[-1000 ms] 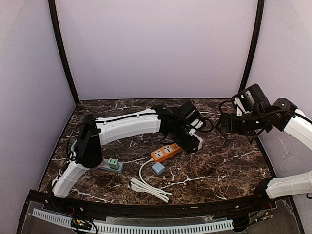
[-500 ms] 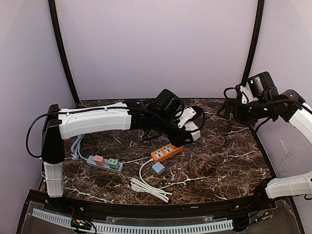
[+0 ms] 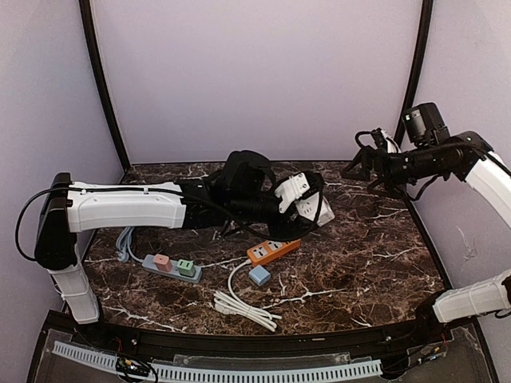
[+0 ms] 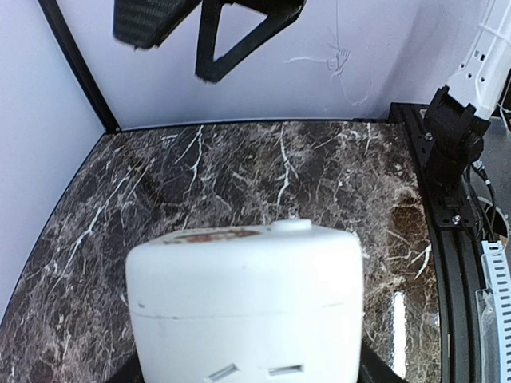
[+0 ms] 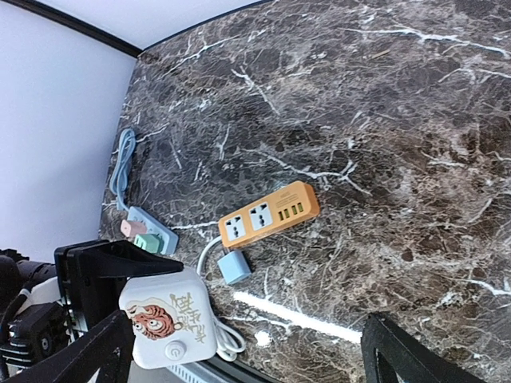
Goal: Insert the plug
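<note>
My left gripper (image 3: 306,204) is shut on a white socket cube (image 3: 313,209) and holds it in the air above the orange power strip (image 3: 274,249). In the left wrist view the cube (image 4: 247,295) fills the lower frame, slots facing the camera, with the gripper (image 4: 249,355) clamped on its two sides. My right gripper (image 3: 366,166) is open and empty, raised at the back right. In its view (image 5: 249,323) I see the cube's tiger picture (image 5: 164,315), the orange strip (image 5: 270,214) and a small blue plug (image 5: 235,268) beside it.
A blue-grey strip (image 3: 166,266) with a pink and a green plug lies at the left. A coiled white cable (image 3: 242,309) lies near the front edge by the blue plug (image 3: 259,275). Walls close the sides and back.
My left arm has swung back and lifted the white cube higher. My right gripper has risen and moved towards the back.
</note>
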